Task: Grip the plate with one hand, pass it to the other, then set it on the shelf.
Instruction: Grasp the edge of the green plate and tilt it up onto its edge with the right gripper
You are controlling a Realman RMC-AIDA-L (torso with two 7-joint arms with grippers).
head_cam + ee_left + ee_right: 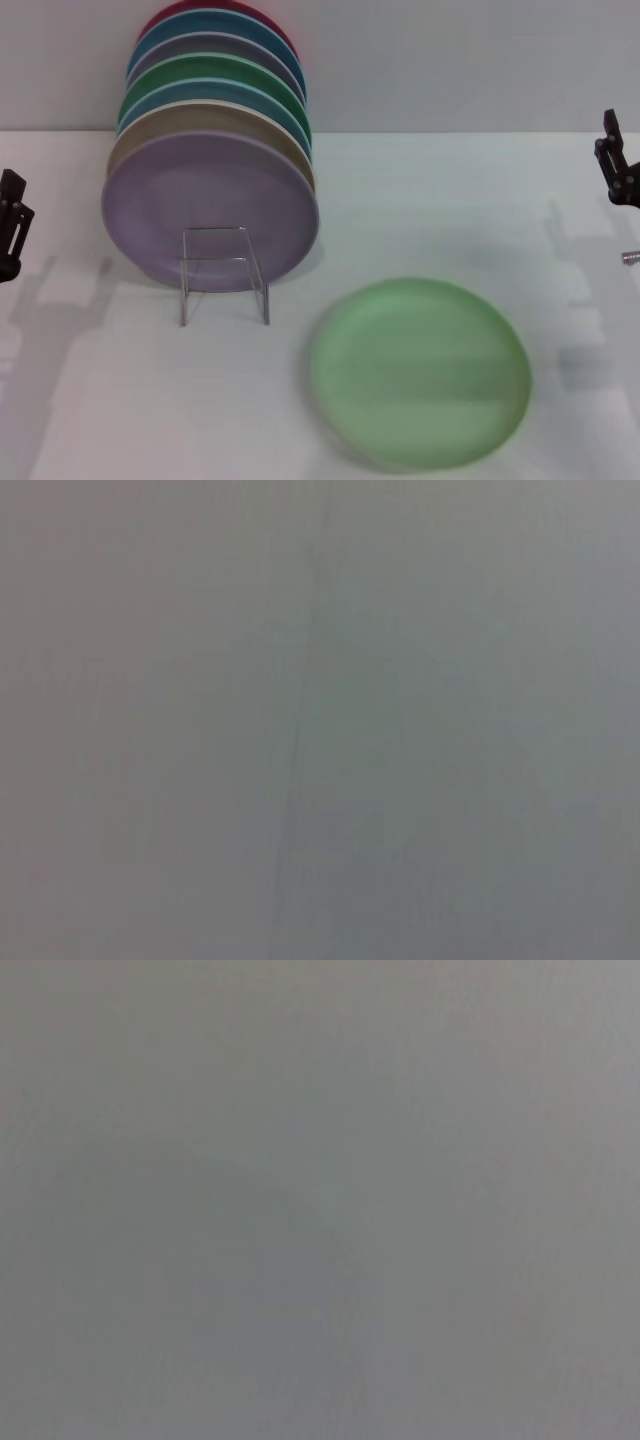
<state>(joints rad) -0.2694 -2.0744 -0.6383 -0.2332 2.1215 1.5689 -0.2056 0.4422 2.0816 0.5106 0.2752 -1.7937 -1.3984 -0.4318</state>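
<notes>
The pale mint-green plate (pixel 420 372) lies flat on the white table, front right of centre. Nothing touches it. The shelf (pixel 224 272), a small wire rack, stands left of the plate and farther back, with a row of upright plates leaning behind it. My left gripper (pixel 10 228) hangs at the far left edge of the head view, well away from the plate. At the far right edge is my right gripper (pixel 617 168), above and behind the plate. Both wrist views show only a plain grey surface.
Several coloured plates stand on edge behind the rack, the lilac plate (pixel 210 210) in front and a darker green plate (pixel 215 75) farther back. A small metal pin (pixel 630 257) shows at the right edge. A grey wall runs behind the table.
</notes>
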